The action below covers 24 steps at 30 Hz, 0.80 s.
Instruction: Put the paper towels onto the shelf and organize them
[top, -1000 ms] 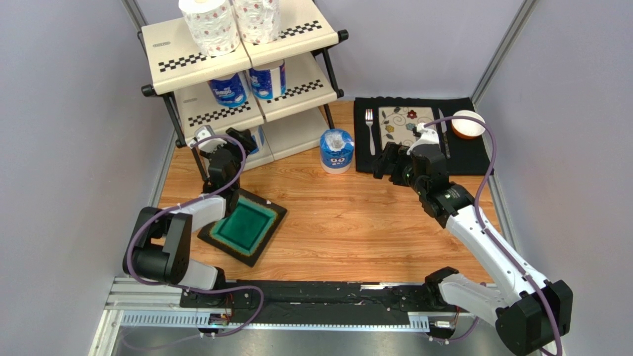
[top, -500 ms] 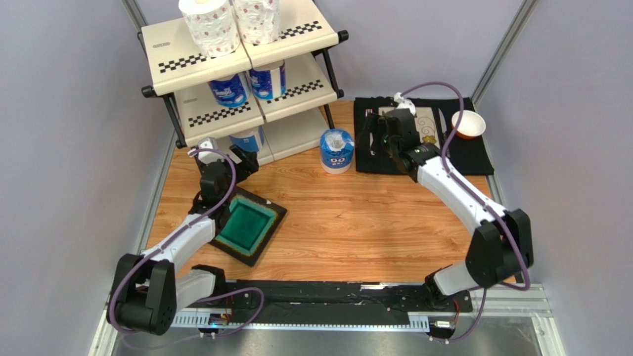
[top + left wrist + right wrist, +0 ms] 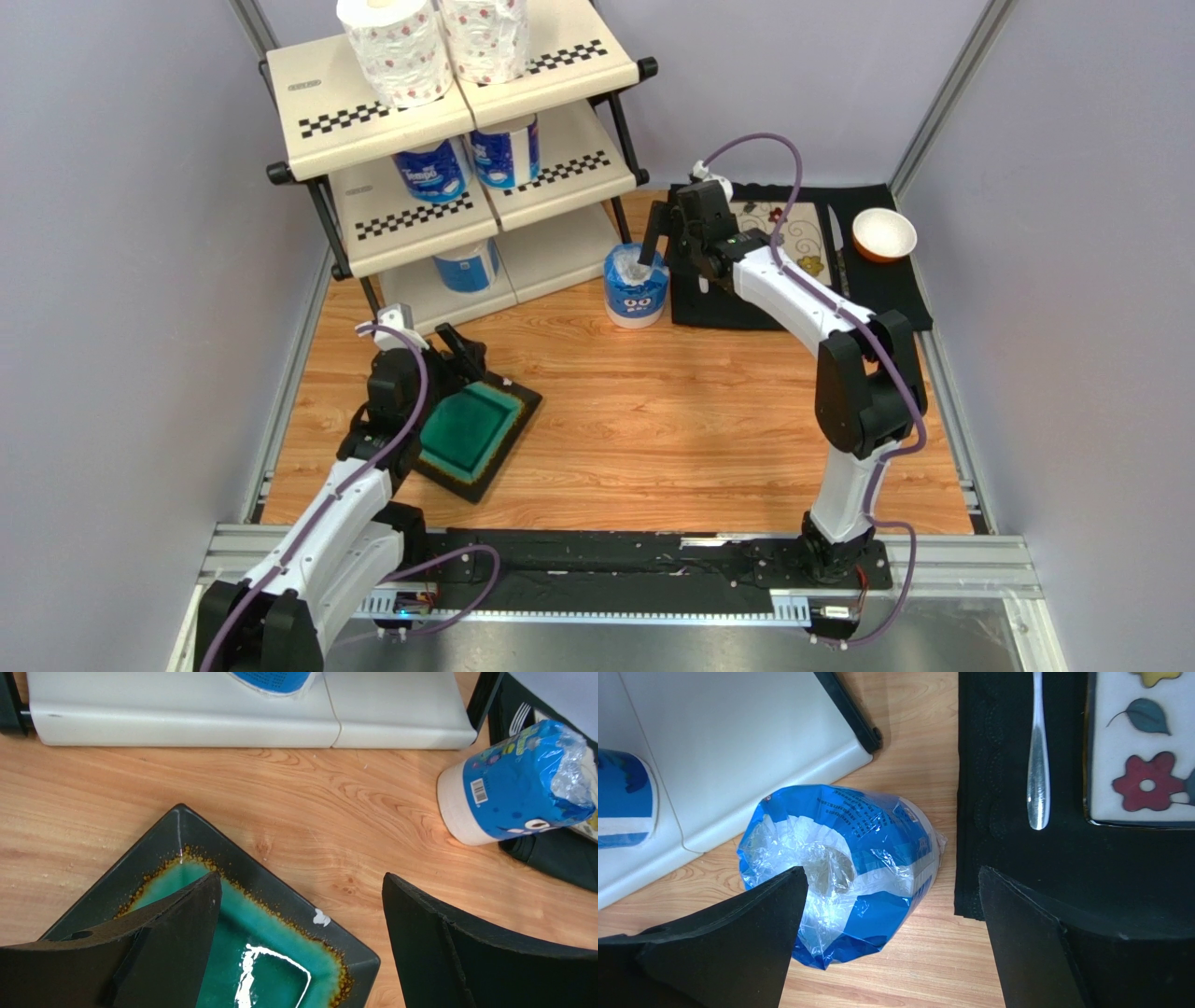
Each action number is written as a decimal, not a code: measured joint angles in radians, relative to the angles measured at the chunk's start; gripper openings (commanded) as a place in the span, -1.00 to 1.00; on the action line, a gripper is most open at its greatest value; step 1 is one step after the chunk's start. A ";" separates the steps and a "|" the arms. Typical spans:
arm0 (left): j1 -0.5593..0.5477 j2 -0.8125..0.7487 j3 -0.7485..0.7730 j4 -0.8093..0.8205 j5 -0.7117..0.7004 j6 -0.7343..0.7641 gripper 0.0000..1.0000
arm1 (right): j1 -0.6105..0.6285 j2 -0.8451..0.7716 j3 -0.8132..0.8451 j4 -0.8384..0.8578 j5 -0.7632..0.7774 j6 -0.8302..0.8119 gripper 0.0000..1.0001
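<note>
Shelf: the shelf fills the upper left of the overhead view. Five paper towels sit on it grouped by wrap, and the bottom tier probably has room for one more.
Loose roll: the loose roll stands upright on the counter, upper centre, just right of the shelf's foot.
Right end effector: the right end effector is spread wide above the loose roll, straddling it without gripping, likely lining up a grasp.
Left end effector: the left end effector is spread wide and empty, hovering over the green plate at lower left.
</note>
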<state>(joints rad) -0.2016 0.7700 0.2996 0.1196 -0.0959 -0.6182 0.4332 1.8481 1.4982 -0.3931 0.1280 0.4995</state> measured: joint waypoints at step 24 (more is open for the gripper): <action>0.000 -0.022 -0.015 -0.072 0.015 -0.001 0.84 | 0.042 0.129 0.041 -0.029 0.043 -0.021 0.60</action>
<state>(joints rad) -0.2016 0.7479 0.2848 0.0471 -0.0811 -0.6189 0.4755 1.9766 1.5391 -0.4221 0.1715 0.4786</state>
